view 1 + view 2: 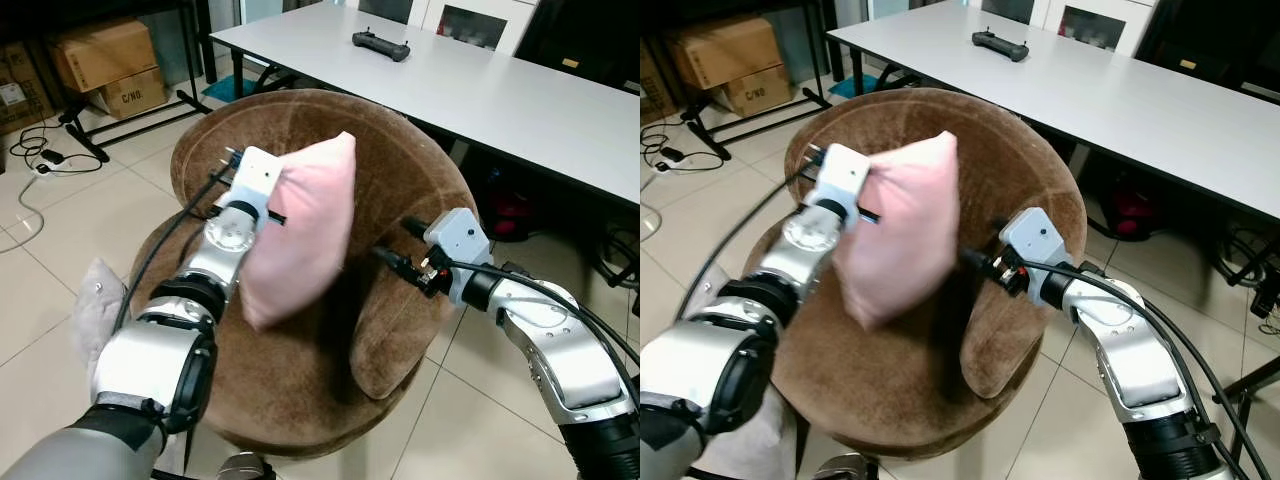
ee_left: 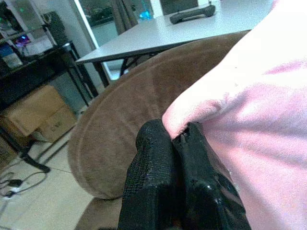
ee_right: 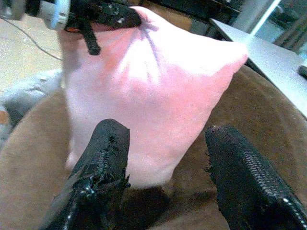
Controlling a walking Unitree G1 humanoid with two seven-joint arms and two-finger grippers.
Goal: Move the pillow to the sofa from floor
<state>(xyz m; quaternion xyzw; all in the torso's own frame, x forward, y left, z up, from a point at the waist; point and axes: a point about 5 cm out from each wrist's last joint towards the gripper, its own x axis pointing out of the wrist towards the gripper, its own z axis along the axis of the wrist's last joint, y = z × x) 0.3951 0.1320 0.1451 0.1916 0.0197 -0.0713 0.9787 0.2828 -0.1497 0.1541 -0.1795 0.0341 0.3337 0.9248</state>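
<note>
1. Pillow (image 1: 300,225): pale pink, soft, roughly square, hanging tilted w/ one corner up at frame centre of the left eye view; lower corner droops toward the seat. It is held in the air over the sofa (image 1: 400,200), in front of the backrest, not lying flat on the cushion.
2. Left tool (image 2: 178,139): fingers together, clamped on the pillow's edge; in the left wrist view the pink fabric bunches right at the black fingertips. Silver left arm runs from lower left of frame up to centre-left.
3. Right tool (image 3: 165,148): fingers apart, black pads either side of the pillow's lower part in the right wrist view, pointing at the pillow from centre-right of frame. The pads do not touch the fabric.
4. Sofa: round brown plush seat w/ curved backrest, fills mid-frame; a brown cushion part sits at its lower right, below the right tool.
5. Grey-white soft item (image 1: 97,305), left edge of frame, on the floor just beside the sofa base, partly hidden by the left arm.
6. Counter (image 1: 520,100): long, white, upper right, behind the sofa; a black controller (image 1: 380,44) lies on it near top centre.
7. Upper left: cardboard boxes (image 1: 105,65) under a dark rack; black cables and a plug (image 1: 45,160) on the floor.
8. Floor (image 1: 80,220): light tiles w/ grey joints. Red object in shadow under the counter at right, too dim to identify.
</note>
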